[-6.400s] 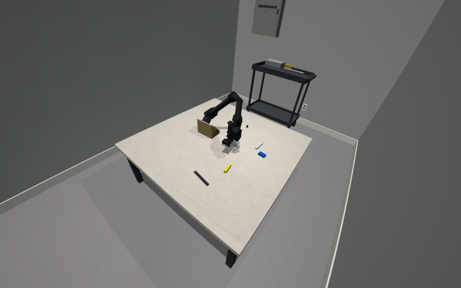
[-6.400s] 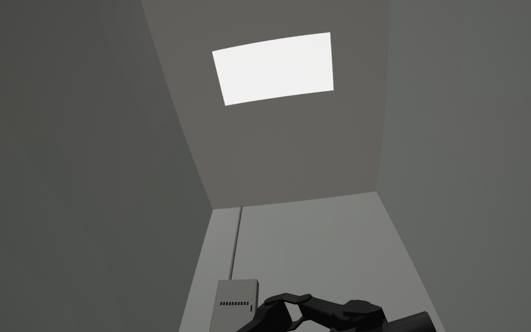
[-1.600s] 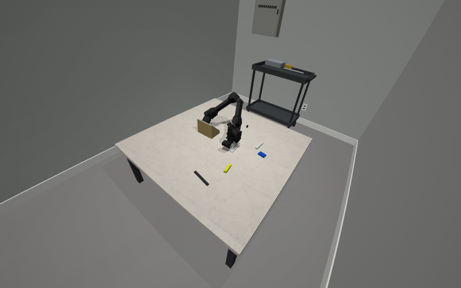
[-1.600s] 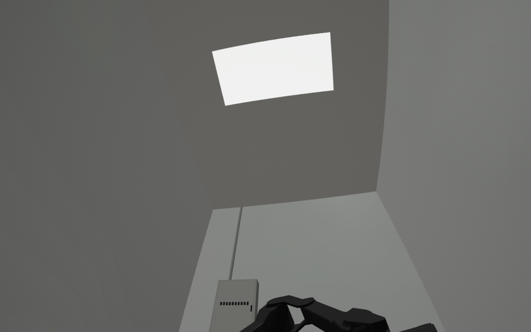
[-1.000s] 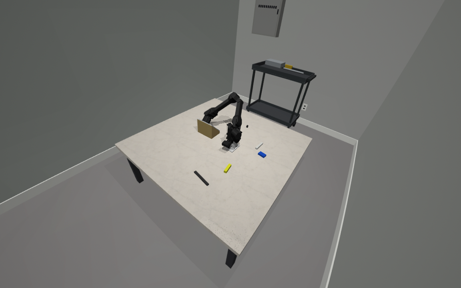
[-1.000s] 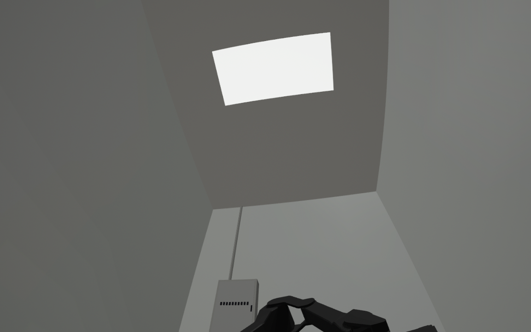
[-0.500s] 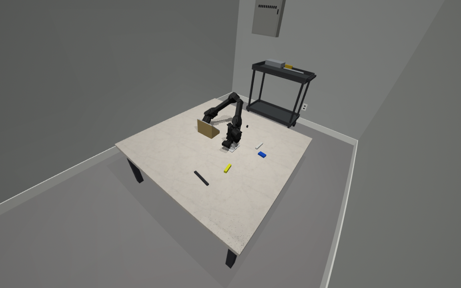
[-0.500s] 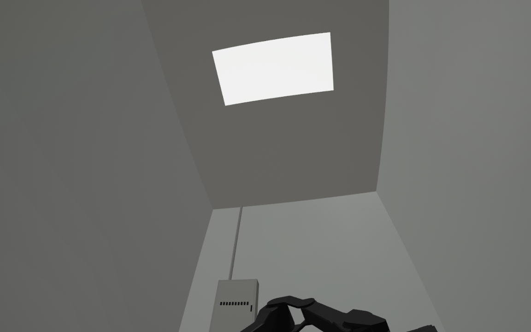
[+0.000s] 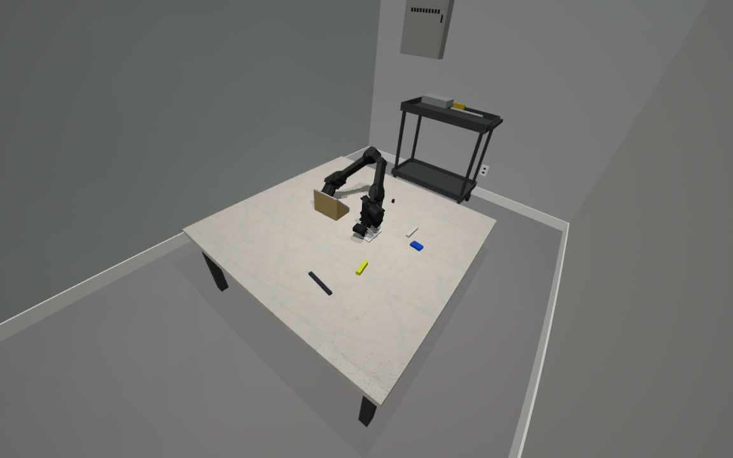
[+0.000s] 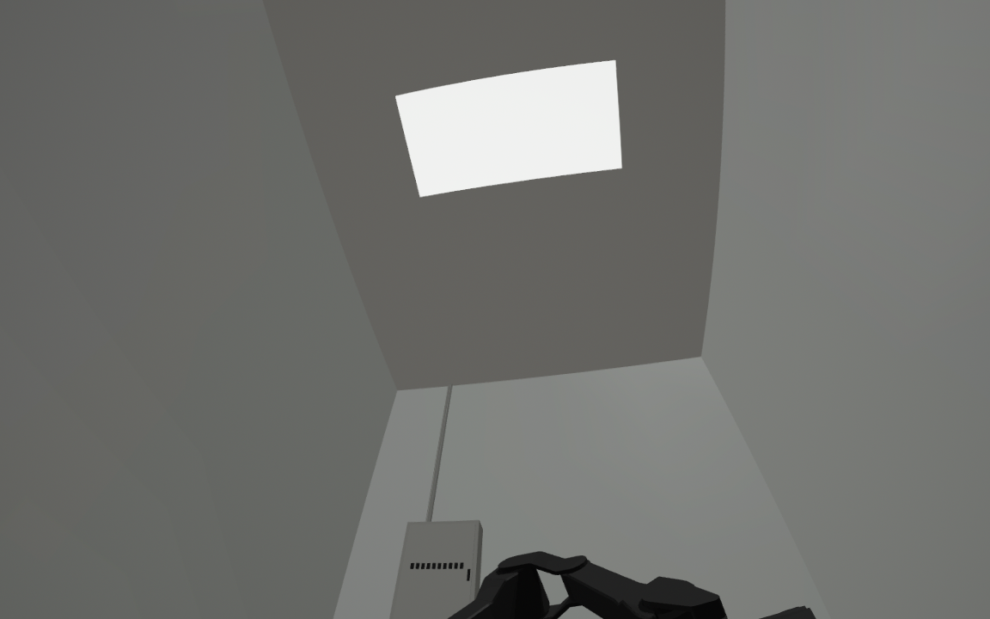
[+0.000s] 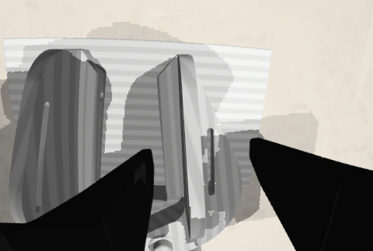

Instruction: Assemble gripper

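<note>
On the table [image 9: 278, 228] [image 11: 311, 10], a pale plate [image 9: 376, 235] [image 11: 249, 68] lies beneath two upright grey claws, the left one [image 11: 58, 127] partly hidden by a black finger. The open pincer [image 9: 368, 229] [image 11: 201, 153] straddles the right claw [image 11: 194, 127], gripping nothing. The near edge crops a round pin [image 11: 162, 245]; tooth meshing is hidden.

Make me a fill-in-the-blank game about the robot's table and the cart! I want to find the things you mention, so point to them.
1. The little block [image 9: 416, 245] near the white stick [image 9: 411, 231] is colored ____.
2. The long, thin bar [image 9: 320, 283] on the table [image 9: 266, 228] is colored ____.
3. The dark cart [image 9: 443, 118] has ____ shelves.
4. The gripper [image 9: 366, 232] [image 11: 201, 153] has ____ black fingers showing in the wrist view.

Missing words: blue; black; two; two
</note>
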### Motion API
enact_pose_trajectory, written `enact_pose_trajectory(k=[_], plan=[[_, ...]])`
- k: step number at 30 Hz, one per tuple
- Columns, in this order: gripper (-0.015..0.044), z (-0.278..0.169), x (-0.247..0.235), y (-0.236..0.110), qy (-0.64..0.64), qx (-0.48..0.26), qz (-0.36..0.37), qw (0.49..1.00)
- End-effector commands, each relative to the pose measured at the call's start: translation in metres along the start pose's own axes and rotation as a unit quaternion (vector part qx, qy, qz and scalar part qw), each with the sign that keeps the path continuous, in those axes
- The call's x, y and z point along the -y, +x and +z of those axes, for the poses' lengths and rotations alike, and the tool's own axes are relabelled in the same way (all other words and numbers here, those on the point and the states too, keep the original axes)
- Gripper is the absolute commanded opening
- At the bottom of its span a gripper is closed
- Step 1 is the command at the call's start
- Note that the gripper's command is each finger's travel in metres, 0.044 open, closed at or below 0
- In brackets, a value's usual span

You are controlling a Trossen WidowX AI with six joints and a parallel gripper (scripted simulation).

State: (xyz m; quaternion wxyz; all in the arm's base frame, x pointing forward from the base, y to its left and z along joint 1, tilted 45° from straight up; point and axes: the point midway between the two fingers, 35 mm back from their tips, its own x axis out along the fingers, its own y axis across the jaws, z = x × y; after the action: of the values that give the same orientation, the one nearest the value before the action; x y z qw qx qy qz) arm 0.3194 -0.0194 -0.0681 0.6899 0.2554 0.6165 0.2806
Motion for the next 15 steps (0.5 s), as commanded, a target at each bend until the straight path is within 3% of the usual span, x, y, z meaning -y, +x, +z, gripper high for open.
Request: enact_pose_trajectory(k=[1,8,13,15], plan=[[0.0224,0.0,0.0,-0.003,0.0,0.0,0.0,1.0],[0.0224,-0.001,0.0,-0.066,0.001,-0.002,0.0,1.0],[0.0224,0.0,0.002,-0.061,0.005,0.005,-0.001,1.0],[0.0277,0.002,-0.005,-0.062,0.009,0.008,-0.003,1.0]])
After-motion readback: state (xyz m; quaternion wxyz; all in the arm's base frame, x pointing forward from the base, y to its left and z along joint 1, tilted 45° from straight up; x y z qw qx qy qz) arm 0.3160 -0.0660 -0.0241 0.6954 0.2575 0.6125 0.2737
